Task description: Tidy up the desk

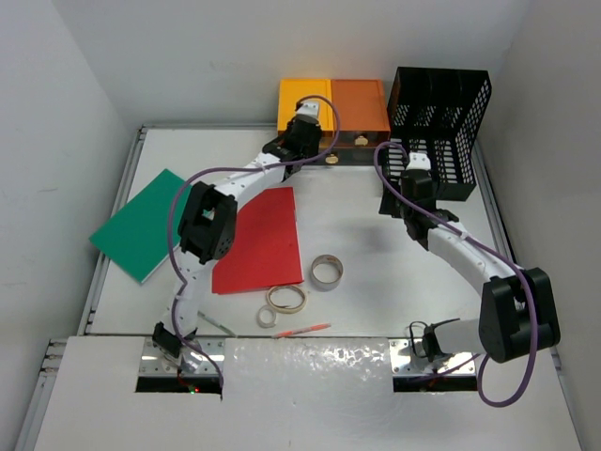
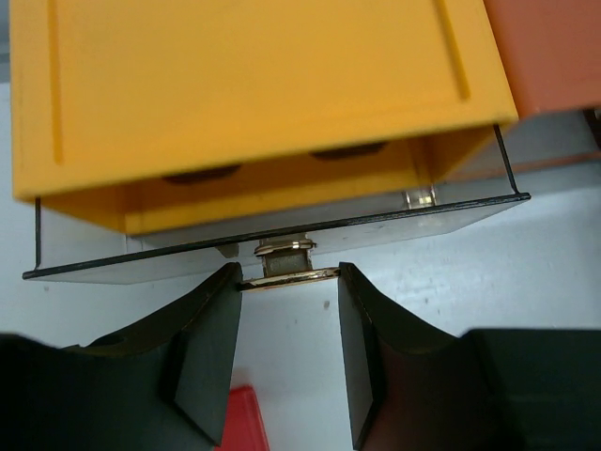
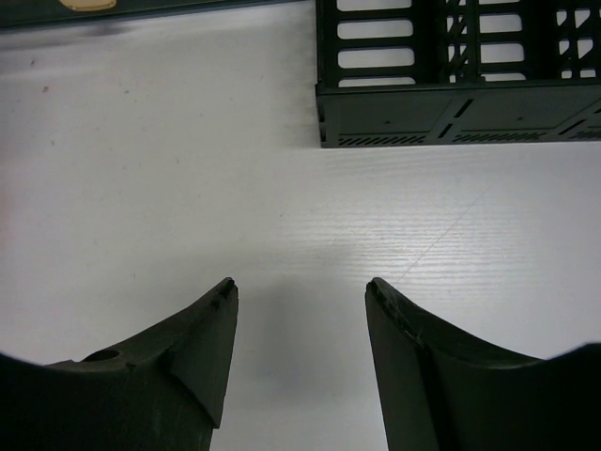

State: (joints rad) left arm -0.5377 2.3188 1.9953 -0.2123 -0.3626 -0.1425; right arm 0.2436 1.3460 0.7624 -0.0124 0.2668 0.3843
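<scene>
Just starting: pinching the drawer handle (image 2: 285, 263) with the left gripper (image 2: 288, 287) at the desk (image 1: 357, 225) far edge, right gripper (image 3: 300, 291) hanging spread, empty; green folder (image 1: 141, 224), red folder (image 1: 261, 240), tape rolls (image 1: 326, 272), pen (image 1: 305, 329) awaiting sorting.

Just ahead of the left pincer (image 2: 289, 282), beyond the brass handle (image 2: 285, 258), two dark shapes (image 2: 202, 175) in the open drawer (image 2: 282, 193) are half hidden under the yellow top (image 2: 254, 85). Ahead of the right pincer (image 3: 300, 287), the picture edge cuts off the mesh rack (image 3: 451, 94).
</scene>
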